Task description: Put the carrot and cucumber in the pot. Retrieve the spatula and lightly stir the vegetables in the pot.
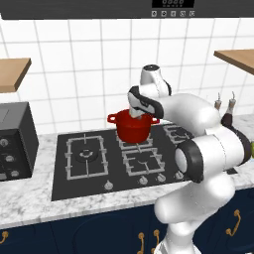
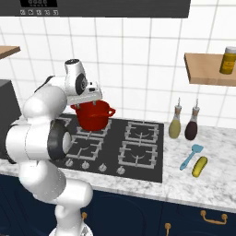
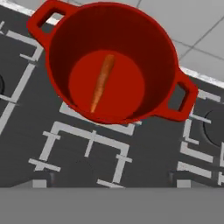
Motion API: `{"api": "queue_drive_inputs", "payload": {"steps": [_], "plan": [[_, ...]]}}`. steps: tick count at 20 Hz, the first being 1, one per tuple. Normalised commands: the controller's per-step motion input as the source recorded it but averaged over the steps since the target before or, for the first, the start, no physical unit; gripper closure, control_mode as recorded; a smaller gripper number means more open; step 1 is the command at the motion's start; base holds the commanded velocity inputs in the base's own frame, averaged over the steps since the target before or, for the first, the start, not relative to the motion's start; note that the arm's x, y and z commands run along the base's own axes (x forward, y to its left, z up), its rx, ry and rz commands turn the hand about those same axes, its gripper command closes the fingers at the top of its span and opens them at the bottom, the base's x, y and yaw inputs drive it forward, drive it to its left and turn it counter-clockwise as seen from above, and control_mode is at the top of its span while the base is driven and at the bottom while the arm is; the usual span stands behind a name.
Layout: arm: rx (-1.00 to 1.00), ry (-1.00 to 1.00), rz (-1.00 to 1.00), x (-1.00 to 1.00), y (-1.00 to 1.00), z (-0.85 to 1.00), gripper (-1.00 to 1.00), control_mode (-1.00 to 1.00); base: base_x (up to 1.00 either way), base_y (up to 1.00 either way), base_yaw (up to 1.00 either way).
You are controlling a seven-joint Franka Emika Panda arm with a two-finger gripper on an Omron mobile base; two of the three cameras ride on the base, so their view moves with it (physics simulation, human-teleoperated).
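a: the gripper (image 2: 95, 102) hangs just above the pot (image 2: 93, 116), fingers pointing down over its mouth. they stand spread wide apart with nothing between them.

b: and the pot itself?

a: it sits on a rear burner of the black stove (image 2: 138, 150), red, deep, with a loop handle at each side of the rim. from the left base view the pot (image 1: 133, 129) is partly behind the arm's wrist.

b: anything in it?

a: the carrot (image 3: 102, 82) lies flat on the pot's floor, thick end toward the wall, tip toward the front of the stove. the pot (image 3: 65, 39) is seen from straight above in the hand view.

b: the other vegetable?

a: the cucumber (image 2: 199, 166) is on the marble counter (image 2: 216, 179) to the right of the stove, well apart from the pot. the spatula (image 2: 191, 156) lies just beside it, light blue, blade end toward the wall.

b: what else is over there?

a: two pale-topped bottles (image 2: 184, 123) stand behind the spatula near the tiled wall.
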Motion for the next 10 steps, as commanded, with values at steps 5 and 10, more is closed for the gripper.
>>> {"api": "queue_drive_inputs", "payload": {"steps": [5, 10], "plan": [[0.0, 0.0, -0.19, -0.92, -0.72, 0.01, -1.0, -1.0, 0.0, 0.0, 0.0], [0.0, 0.0, -0.16, -0.69, -0.82, 0.0, -1.0, -1.0, 0.0, 0.0, 0.0]]}}
